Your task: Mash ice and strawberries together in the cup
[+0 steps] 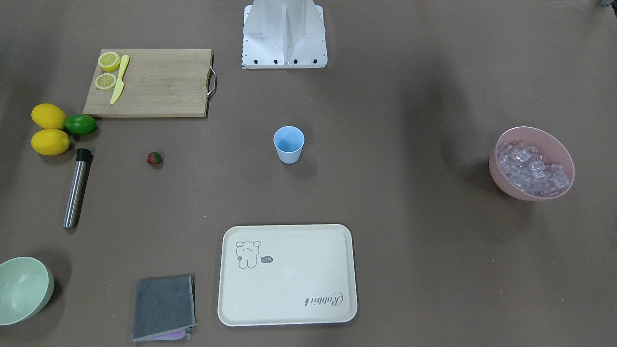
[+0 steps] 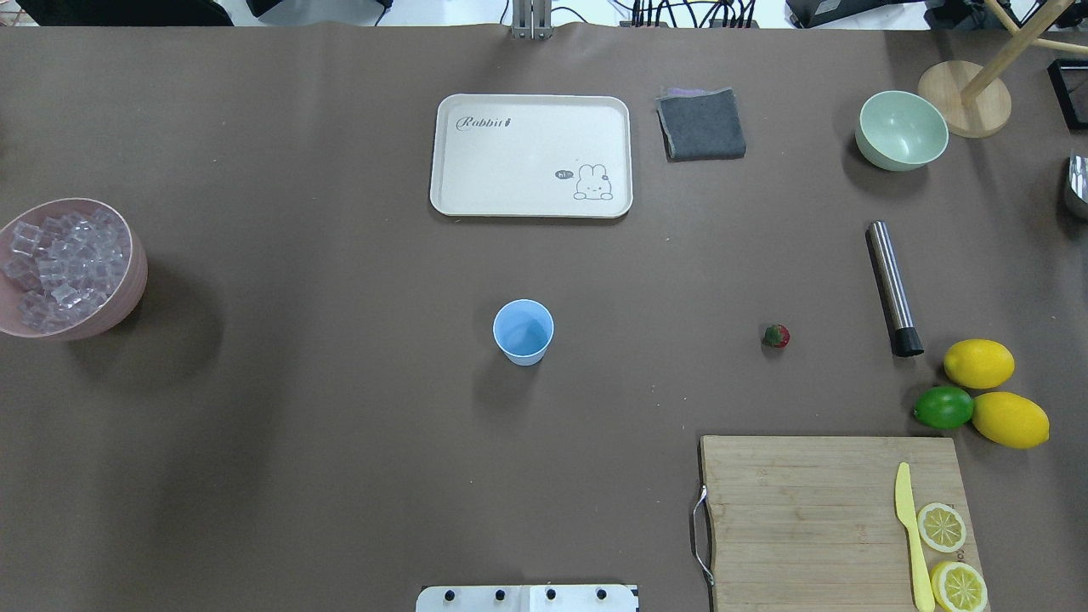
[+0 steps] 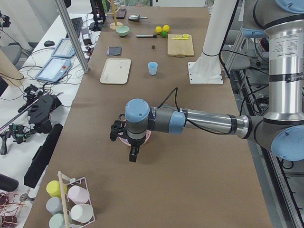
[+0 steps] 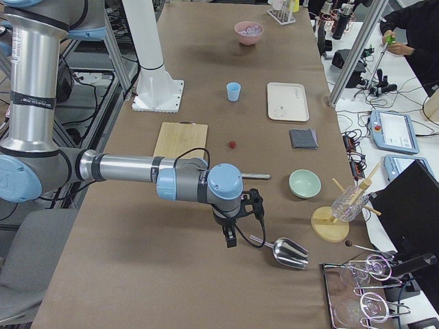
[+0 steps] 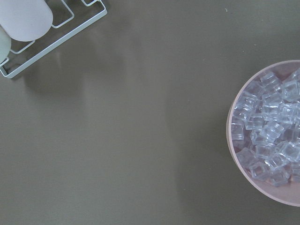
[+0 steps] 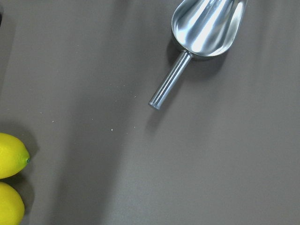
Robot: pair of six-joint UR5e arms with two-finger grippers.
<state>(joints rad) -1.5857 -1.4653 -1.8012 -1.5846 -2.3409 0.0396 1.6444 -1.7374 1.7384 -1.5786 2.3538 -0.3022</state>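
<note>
Cup [image 1: 288, 144] stands upright at worktop [image 1: 424, 226] centre, strawberry [image 1: 154, 158] well apart. Left hand [image 3: 133, 155] and right hand [image 4: 230, 238]: far apart.

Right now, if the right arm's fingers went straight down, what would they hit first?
Probably the bare brown table. The right fingers point down, and their wrist view shows open tabletop, with the metal scoop to one side and two lemons at the opposite corner.
</note>
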